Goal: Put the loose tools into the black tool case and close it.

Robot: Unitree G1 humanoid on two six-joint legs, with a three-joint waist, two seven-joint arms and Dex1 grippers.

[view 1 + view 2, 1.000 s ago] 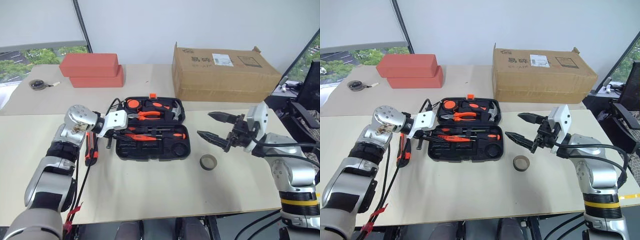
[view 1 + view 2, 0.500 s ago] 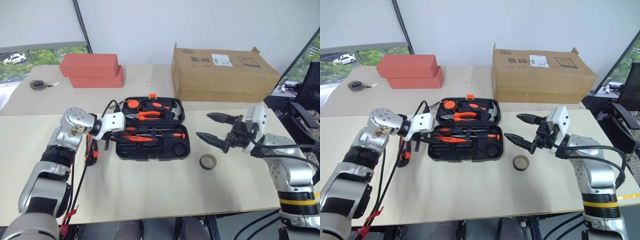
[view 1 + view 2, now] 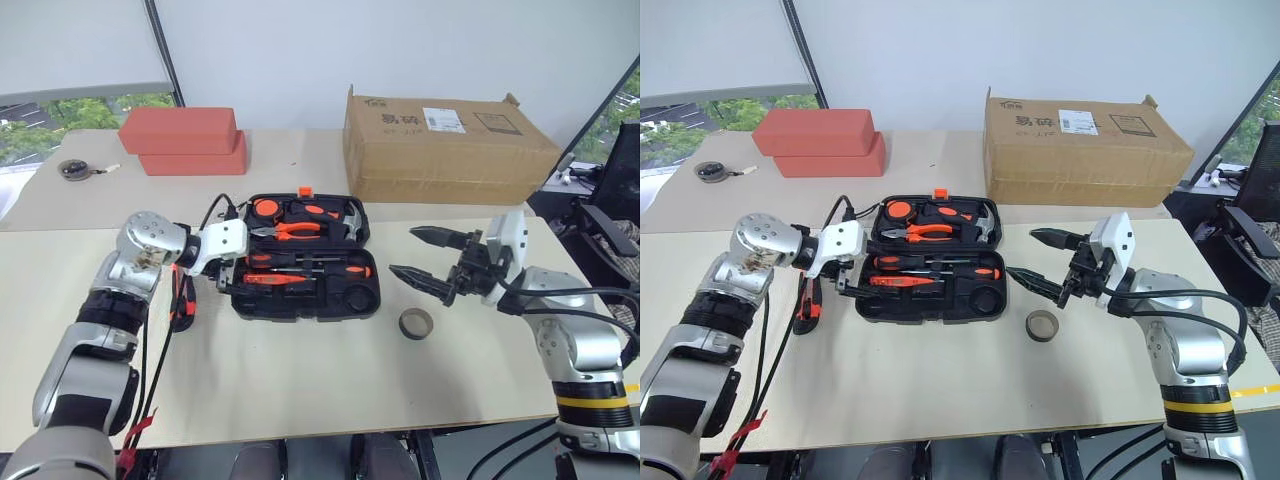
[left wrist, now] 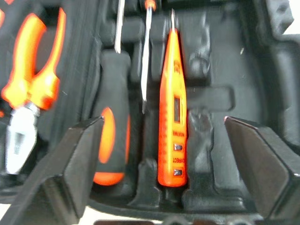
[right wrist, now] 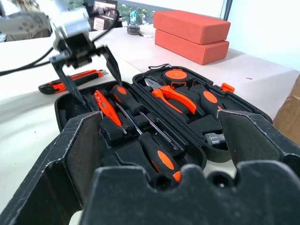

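Left eye view: black tool case (image 3: 305, 258) lies open on the table (image 3: 300, 380), with both grippers spread and holding nothing.

Left gripper (image 3: 228, 277) hangs at the case's left edge, its fingers apart over the near tray; in the left wrist view the slim orange screwdriver (image 4: 172, 110) sits in its slot between the two fingertips, with a black-and-orange screwdriver (image 4: 112, 138) one slot over. A third screwdriver (image 5: 159, 159) lies in the near tray toward the right gripper. Utility knife (image 3: 182, 297) rests on the table just left of the case, under the left arm. Right gripper (image 3: 428, 257) is held above the table to the right of the case, jaws wide, pointing toward it. Small tape roll (image 3: 416, 323) lies on the table below that gripper, near the case's right front corner and apart from both.
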